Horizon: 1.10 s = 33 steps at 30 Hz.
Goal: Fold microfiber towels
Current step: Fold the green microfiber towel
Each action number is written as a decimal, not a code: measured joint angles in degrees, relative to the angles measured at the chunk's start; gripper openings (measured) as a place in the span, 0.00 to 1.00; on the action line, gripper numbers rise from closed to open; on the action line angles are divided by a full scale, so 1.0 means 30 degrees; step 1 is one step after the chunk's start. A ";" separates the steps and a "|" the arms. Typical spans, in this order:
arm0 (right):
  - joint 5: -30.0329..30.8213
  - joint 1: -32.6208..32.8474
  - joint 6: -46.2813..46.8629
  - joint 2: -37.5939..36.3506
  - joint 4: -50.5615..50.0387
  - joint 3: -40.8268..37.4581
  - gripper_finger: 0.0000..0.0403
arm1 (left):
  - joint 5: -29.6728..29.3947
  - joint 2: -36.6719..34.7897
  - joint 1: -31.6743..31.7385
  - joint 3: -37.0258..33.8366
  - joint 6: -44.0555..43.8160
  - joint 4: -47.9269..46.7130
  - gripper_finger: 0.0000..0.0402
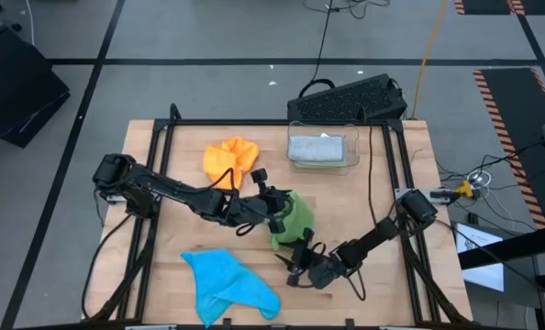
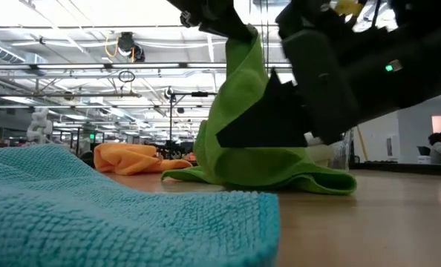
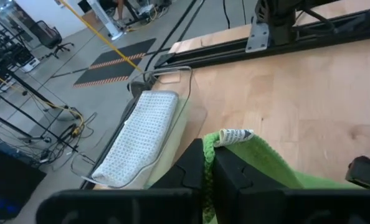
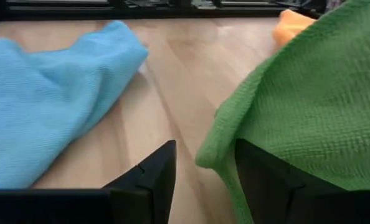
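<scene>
A: How do the arms sit?
B: Left arm stretches across the table (image 1: 383, 192), its left gripper (image 1: 277, 213) pinching the green towel (image 1: 291, 220) at mid-table, lifted.
A: Right?
B: Right gripper (image 4: 200, 171) low, fingers apart beside the towel's edge.

open industrial lab hall, ceiling trusses (image 2: 72, 70), striped floor tape (image 1: 506, 101), loose cables (image 1: 326, 37)

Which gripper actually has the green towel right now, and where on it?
The left gripper is shut on the green towel, pinching its tagged corner and lifting it. The right gripper is open at a lower edge, holding nothing.
</scene>
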 joint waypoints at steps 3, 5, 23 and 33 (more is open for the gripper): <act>-0.0047 -0.0297 -0.0004 0.0106 -0.0003 0.0006 0.39 | 0.0029 0.0000 0.0000 0.0000 0.0127 0.0124 0.01; -0.0050 -0.0464 0.0018 0.0098 0.0010 0.0011 0.38 | 0.0036 0.0000 0.0000 0.0000 0.0132 0.0124 0.02; -0.1686 -0.0629 -0.0400 -0.0360 -0.1658 0.0011 0.02 | 0.0168 0.0000 0.0000 0.0000 -0.0386 -0.0190 0.02; -0.0067 -0.0021 0.1231 -0.1748 -0.4823 -0.0004 0.08 | 0.0131 0.0004 0.0001 0.0000 -0.0746 -0.0413 0.02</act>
